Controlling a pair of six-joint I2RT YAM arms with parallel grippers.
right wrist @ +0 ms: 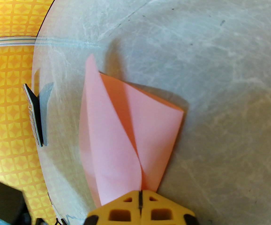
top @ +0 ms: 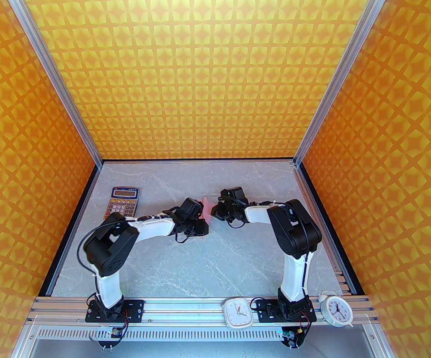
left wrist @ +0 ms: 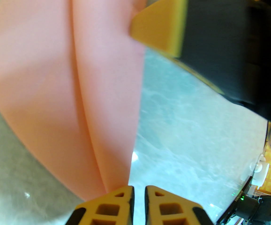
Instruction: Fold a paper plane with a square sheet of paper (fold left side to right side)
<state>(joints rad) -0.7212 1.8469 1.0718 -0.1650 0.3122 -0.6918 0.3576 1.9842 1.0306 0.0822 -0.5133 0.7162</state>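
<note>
Careful, your right hand (right wrist: 140, 196) is pinching the half-folded square sheet of paper (right wrist: 116, 137) on the bench (right wrist: 220, 55) while your left hand (left wrist: 139, 191) is sitting slightly spread beside it, so tugging is risking a skewed crease.

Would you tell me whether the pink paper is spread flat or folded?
Folded: the pink paper shows overlapping layers around a crease, and the right gripper pinches one end.
</note>
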